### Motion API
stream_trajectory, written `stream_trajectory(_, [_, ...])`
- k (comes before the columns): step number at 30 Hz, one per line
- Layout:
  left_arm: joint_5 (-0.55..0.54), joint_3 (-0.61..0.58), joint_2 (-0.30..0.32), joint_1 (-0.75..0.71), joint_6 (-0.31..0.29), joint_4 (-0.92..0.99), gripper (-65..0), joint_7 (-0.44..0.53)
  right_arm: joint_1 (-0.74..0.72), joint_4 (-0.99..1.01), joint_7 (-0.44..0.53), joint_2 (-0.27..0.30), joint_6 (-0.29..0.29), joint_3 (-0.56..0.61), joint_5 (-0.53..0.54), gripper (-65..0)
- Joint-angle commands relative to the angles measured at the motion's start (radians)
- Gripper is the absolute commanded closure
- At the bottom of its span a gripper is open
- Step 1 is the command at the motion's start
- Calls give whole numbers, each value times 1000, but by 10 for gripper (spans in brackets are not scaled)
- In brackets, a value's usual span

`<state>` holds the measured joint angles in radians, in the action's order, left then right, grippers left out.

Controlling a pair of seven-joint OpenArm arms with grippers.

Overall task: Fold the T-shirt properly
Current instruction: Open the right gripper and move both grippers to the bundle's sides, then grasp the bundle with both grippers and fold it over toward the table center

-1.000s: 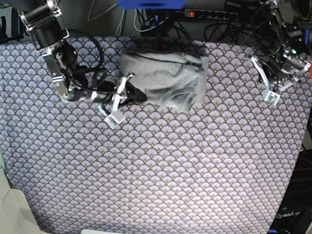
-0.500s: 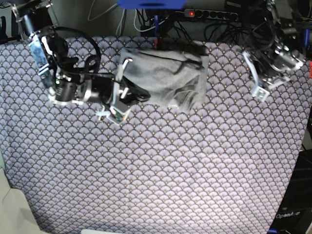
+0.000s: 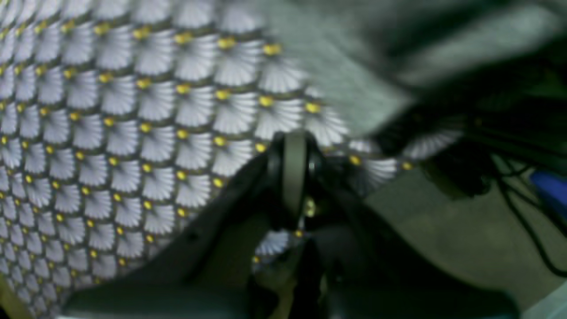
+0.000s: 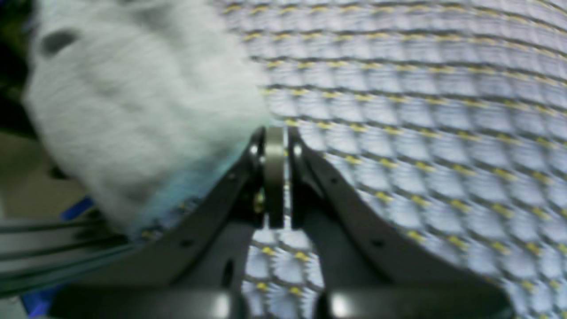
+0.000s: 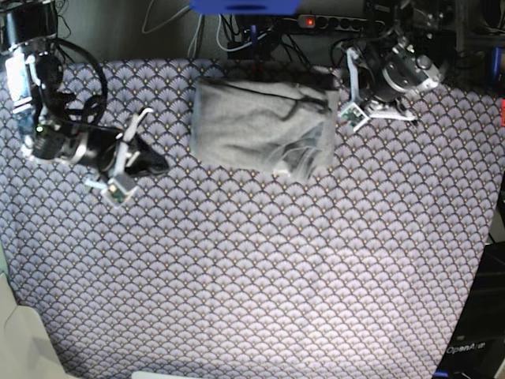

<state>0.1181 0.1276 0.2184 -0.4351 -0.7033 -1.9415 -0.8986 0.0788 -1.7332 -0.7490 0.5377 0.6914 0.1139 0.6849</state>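
Observation:
The light grey T-shirt lies as a folded, slightly rumpled bundle at the back middle of the patterned cloth. My right gripper is at the left in the base view, shut and empty, a short way clear of the shirt's left edge. In the right wrist view its shut fingertips hover over the cloth with the T-shirt blurred just to their left. My left gripper sits by the shirt's back right corner, shut and empty. In the left wrist view its fingertips are together, with the T-shirt just beyond them.
The purple-grey scallop-patterned cloth covers the whole table. Cables and a power strip run behind the table's back edge. A dark box stands off the front right corner.
My right gripper has drawn back to the left, away from the shirt's left edge. My left arm has swung in to the shirt's back right corner. The shirt bundle stays put.

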Motion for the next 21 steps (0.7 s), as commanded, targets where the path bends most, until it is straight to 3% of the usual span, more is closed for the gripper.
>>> stream_trajectory(1, [24,-4,6,0,5,-20,0,16,3,-15,18,12,7,-26,19,0])
stream_trajectory(5, [116,-29,2,-3,5,-17,0,16,20,-15,18,12,7,-55,19,0])
stream_trajectory(15, [136,-162,6,-8,5,-16,0,6,36,-15,16,9,7,-56,19,0])
stream_trajectory(21, [245,-233,-12,-3,5,-12,0,11,36,-15,16,8,7,-56,19,0])
